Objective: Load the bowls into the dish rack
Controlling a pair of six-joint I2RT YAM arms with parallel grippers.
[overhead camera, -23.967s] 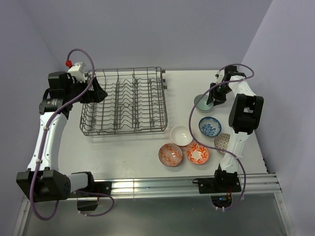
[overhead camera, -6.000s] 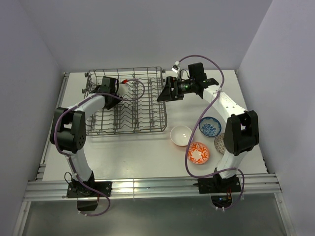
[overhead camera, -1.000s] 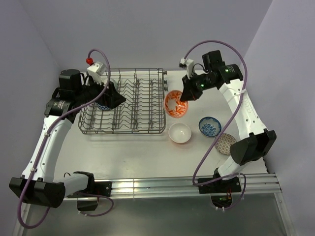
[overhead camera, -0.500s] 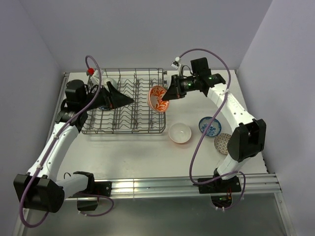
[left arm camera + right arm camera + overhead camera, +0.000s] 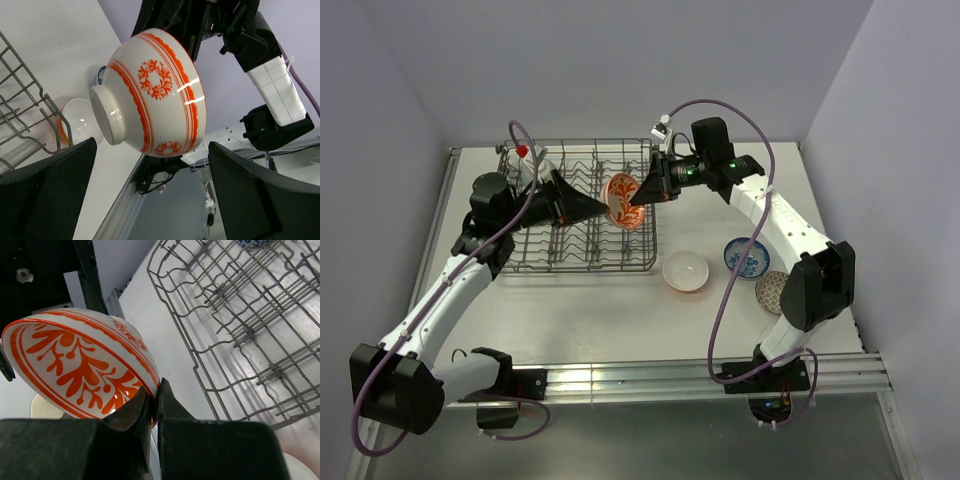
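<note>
Not half done, I'd say. Three bowls sit on the table (image 5: pixel 600 310) to the right of the dish rack (image 5: pixel 570 263): a white bowl (image 5: pixel 686 271) nearest it, a blue-white patterned one (image 5: pixel 747 257) beyond that, and a grey-brown speckled one (image 5: pixel 772 291) half hidden by the right arm. A fourth, the red-orange bowl (image 5: pixel 623 200), hangs in the air over the rack's right end. The right gripper (image 5: pixel 638 197) has it pinched by the rim, fingers closed on the wall. The left gripper (image 5: pixel 592 206) stands wide open just left of it, holding nothing (a hand-over, perhaps). What already stands in the rack I can hardly tell; the left arm covers that end.

The held bowl is tipped on its side, foot ring towards the left gripper. It is glossy white outside with orange bands and small wreaths, and has bold orange leaves inside.
</note>
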